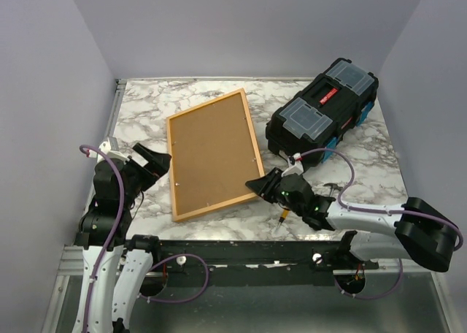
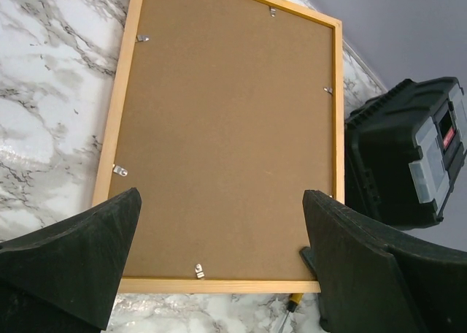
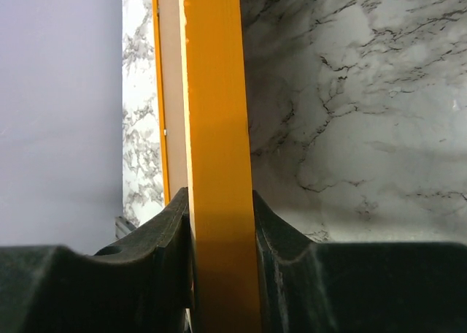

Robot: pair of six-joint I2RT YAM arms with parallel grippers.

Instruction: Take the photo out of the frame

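1. Marbled surface (image 1: 146, 106), lilac walls.
2. Right hand (image 1: 259, 185), low, clamps the frame (image 1: 215, 207) at its 5 o'clock corner.
3. Left hand (image 1: 160, 165), fingers wide apart, hovers at the frame's 8 o'clock edge.
4. One frame, face down, centre; one photo (image 1: 211, 154) inside, brown back up; one toolbox (image 1: 321, 117) at 2 o'clock.

Overhead plus wrist close-ups, all on frame (image 1: 252, 134)

The thin orange rectangular wooden frame (image 2: 219, 285) is tilted face down, left of centre over the marble-patterned counter (image 1: 139, 106), with the brown-backed photo board (image 1: 211, 150) inside it. The black plastic toolbox (image 1: 321, 117) stands to its right, further back. The yellow-handled screwdriver (image 1: 283, 216) lies by the counter's front edge. The left end effector (image 1: 162, 161) sits beside the frame's left rail; the right end effector (image 1: 257, 185) straddles its near right corner
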